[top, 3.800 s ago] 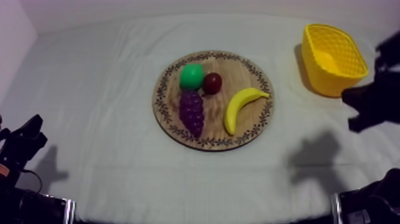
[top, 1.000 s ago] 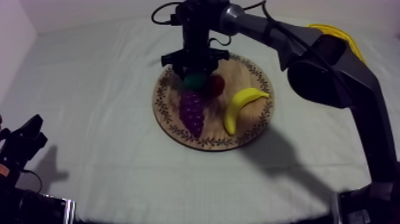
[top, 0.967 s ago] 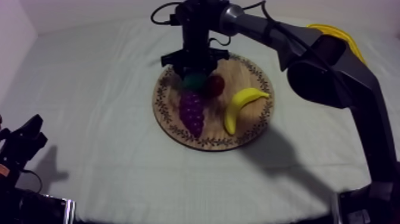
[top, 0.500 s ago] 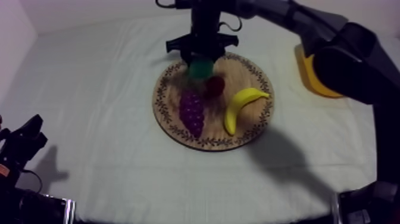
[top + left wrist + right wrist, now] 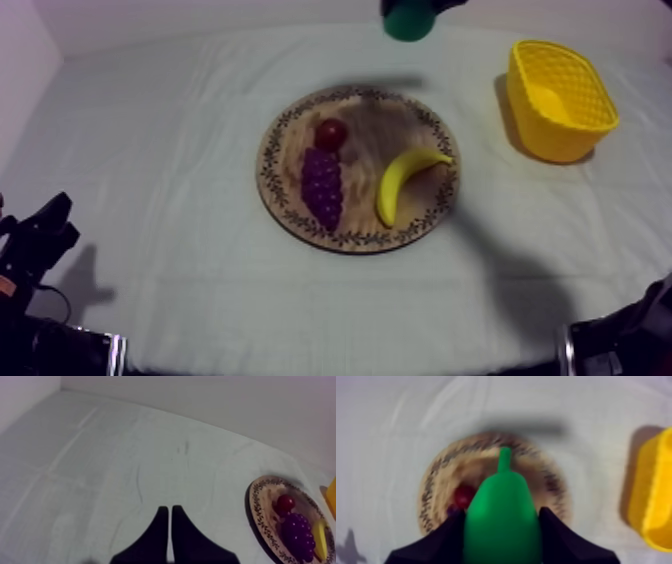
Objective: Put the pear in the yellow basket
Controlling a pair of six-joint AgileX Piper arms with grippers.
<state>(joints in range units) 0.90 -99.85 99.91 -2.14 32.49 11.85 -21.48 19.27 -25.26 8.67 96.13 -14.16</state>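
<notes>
The pear (image 5: 502, 521) is a smooth, bright green toy with a broad rounded body that narrows to a short stalk-like tip, and the tip points away from the wrist camera. It is off the board (image 5: 283, 205) and in the air. In the top view the pear (image 5: 408, 20) shows beyond the board's far rim and well apart from the basket (image 5: 560, 100), which stands on the cloth (image 5: 170, 150) at the table's right. I cannot tell whether it hangs over the board itself or over the cloth behind it, since the right wrist view sets it in front of the blurred board. The right gripper (image 5: 502, 512) is clamped on the pear, with one black finger (image 5: 443, 538) pressed to each flank of the body, so the jaws stand as far apart as the pear is wide. On the board lie a small red fruit (image 5: 331, 133), the grapes (image 5: 322, 187) just beside it, and a banana (image 5: 405, 178) near the right rim. The left gripper (image 5: 167, 526) has its fingers together in a narrow wedge with nothing between them. It sits low over bare cloth, well to the left of the board.
</notes>
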